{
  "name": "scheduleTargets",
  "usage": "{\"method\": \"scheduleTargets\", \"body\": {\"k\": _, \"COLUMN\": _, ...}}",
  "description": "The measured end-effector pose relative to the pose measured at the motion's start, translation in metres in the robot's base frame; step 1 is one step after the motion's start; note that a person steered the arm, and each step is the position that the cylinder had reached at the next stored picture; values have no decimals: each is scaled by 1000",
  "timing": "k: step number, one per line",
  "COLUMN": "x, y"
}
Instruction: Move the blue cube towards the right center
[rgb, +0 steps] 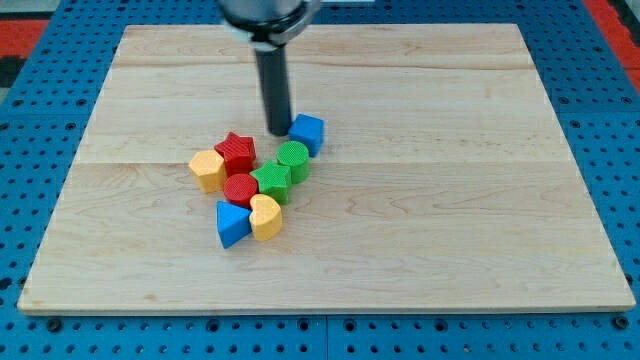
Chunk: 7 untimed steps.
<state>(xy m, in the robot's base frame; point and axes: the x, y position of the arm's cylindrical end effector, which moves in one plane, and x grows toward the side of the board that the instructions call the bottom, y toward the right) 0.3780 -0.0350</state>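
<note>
Blue cube (308, 133) sits just above frame centre, on the wooden board (450, 200), approx. mid-width, slightly left of the board's middle. It is turned corner-on: one vertical edge faces the view's bottom, two side faces and the top face visible. No long axis to speak of; sides look equal.

My tip (279, 131) is just beside the cube's left face, at the view's left of it. Touching or a hairline apart: cannot tell. No jaws on this rig, just a plain dark rod w/ nothing held. Rod runs up to the top edge, where its wider collar is cut off.

Below-left of the cube, a tight cluster:
- green cylinder (293, 158), nearest the cube, just under it, close but contact unclear
- green block (271, 182), star-ish, shape hard to make out, against the cylinder
- red star (237, 151) at cluster's upper left
- red cylinder (241, 189) under the star
- yellow block (207, 169), leftmost, prob. hexagonal
- yellow heart (265, 216), lower right of cluster
- blue triangle (231, 222), touching the heart's left side

Blue pegboard (60, 335) surrounds the board; red patches in both upper corners, cut off.
</note>
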Motion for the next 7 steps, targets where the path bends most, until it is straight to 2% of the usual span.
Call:
{"method": "scheduleTargets", "body": {"k": 1, "x": 11, "y": 19}}
{"method": "scheduleTargets", "body": {"k": 2, "x": 14, "y": -32}}
{"method": "scheduleTargets", "body": {"k": 3, "x": 19, "y": -49}}
{"method": "scheduleTargets", "body": {"k": 4, "x": 18, "y": 29}}
{"method": "scheduleTargets", "body": {"k": 5, "x": 33, "y": 41}}
{"method": "scheduleTargets", "body": {"k": 6, "x": 53, "y": 27}}
{"method": "scheduleTargets", "body": {"k": 7, "x": 66, "y": 85}}
